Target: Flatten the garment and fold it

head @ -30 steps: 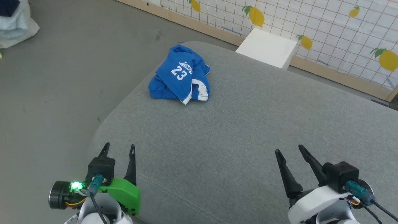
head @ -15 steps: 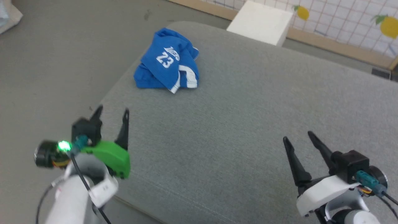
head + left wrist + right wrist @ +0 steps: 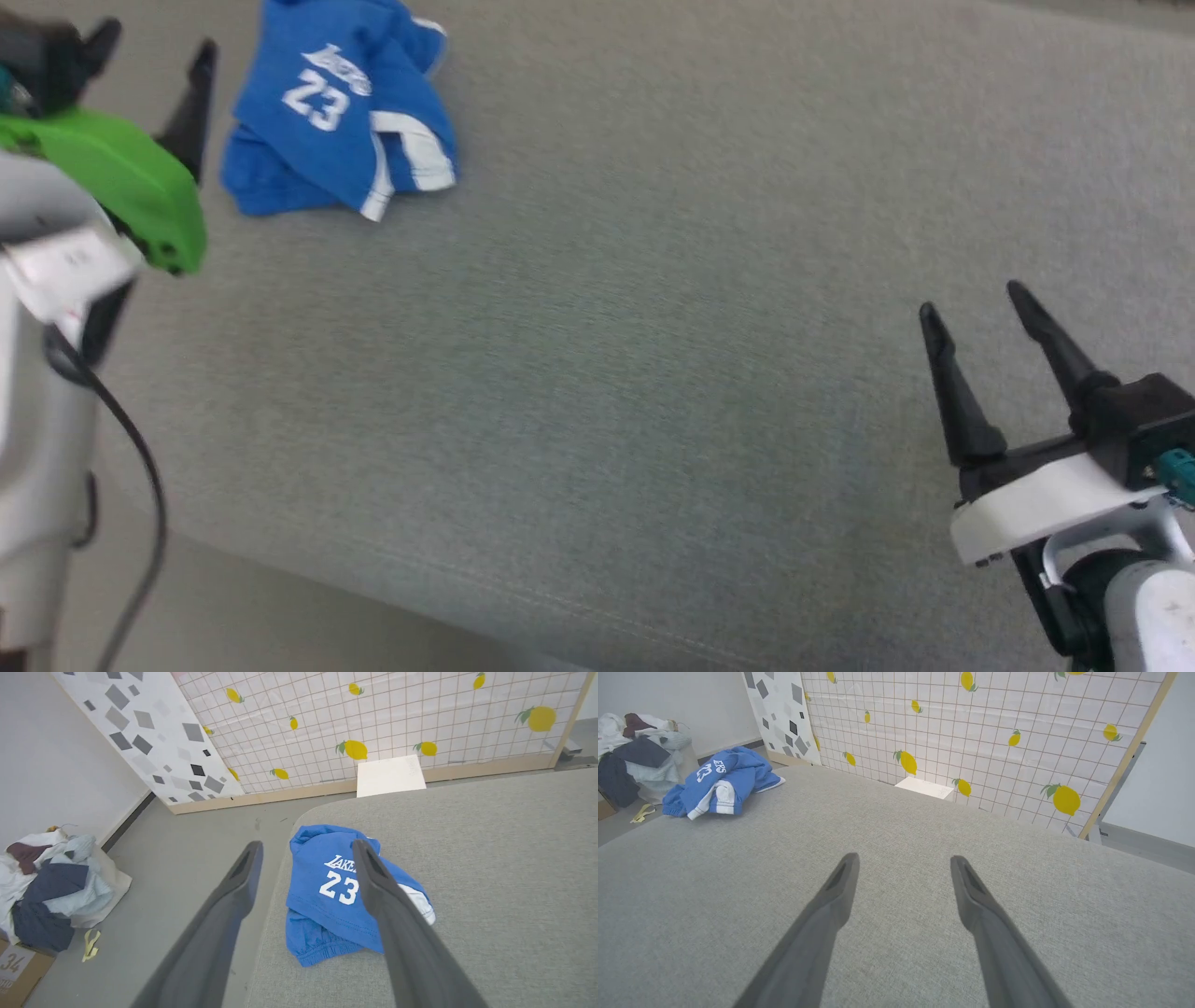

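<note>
Crumpled bright blue soft athletic shorts [image 3: 322,112] with white trim lie bunched on the grey fabric cushion [image 3: 635,355] just ahead of the left gripper [image 3: 154,47], jaws spread and empty, and well apart from the right gripper [image 3: 971,301], likewise spread and empty; left arm judged nearer

You have a wide grey fabric cushion [image 3: 653,373] with a rounded corner. Past its far edge you'll see a white block [image 3: 390,775] on the grey floor [image 3: 177,849], against a wood-framed grid panel printed with lemons [image 3: 994,723]. Beside that stands a white panel with grey diamonds [image 3: 154,732]. By the wall, a heap of clothes [image 3: 51,882] sits next to a cardboard box marked 34 [image 3: 18,975], with a yellow strip [image 3: 91,945] on the floor nearby.
</note>
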### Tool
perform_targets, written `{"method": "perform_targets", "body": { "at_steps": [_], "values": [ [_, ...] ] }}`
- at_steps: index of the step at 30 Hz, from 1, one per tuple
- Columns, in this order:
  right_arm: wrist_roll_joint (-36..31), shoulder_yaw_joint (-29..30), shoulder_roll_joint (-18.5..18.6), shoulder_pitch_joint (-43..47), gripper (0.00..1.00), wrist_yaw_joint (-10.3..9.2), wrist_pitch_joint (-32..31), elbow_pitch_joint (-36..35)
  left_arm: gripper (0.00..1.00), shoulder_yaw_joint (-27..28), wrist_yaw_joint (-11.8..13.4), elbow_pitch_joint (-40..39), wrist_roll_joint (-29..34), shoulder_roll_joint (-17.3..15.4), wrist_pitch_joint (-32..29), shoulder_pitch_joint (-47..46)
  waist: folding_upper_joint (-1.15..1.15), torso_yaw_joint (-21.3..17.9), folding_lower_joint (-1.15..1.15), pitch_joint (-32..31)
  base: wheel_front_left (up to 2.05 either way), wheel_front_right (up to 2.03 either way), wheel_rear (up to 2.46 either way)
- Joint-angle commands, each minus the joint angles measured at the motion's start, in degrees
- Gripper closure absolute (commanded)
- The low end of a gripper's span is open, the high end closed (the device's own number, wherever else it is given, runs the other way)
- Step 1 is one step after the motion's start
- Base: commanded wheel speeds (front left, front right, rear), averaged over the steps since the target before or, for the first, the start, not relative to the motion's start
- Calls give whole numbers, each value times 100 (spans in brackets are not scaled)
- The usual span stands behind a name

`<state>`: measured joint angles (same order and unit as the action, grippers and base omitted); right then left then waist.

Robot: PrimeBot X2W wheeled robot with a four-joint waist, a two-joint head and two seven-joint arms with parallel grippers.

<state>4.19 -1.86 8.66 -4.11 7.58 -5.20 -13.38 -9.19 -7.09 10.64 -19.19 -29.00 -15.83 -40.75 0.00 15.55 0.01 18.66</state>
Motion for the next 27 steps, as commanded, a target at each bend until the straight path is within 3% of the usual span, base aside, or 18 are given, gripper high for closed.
{"method": "perform_targets", "body": {
  "at_steps": [1,7,10,18,27],
  "values": [
    [-45,29,13,-134,0,-9,34,-72,0,-185,-35,120,-260,-197,-159,-232,0,-796,-1,895,0,0,0],
    [-128,80,-65,-291,0,-9,146,-217,0,-1024,-38,767,-1630,-1199,-1150,-1102,0,-1158,-1,1414,0,0,0],
    [-163,78,-120,-344,0,-9,223,-219,0,-1157,-38,1246,-2137,-1507,-1621,-1446,0,-1286,-1,1594,0,0,0],
    [-227,41,-257,-458,0,-9,391,-170,0,-1314,-39,2133,-2736,-1930,-2380,-1826,0,-1501,-1,1838,0,0,0],
    [-291,62,-314,-424,0,-9,454,-77,0,-1546,-39,2137,-3212,-2025,-2679,-1609,0,-1480,-1,1848,0,0,0]
  ]
}}
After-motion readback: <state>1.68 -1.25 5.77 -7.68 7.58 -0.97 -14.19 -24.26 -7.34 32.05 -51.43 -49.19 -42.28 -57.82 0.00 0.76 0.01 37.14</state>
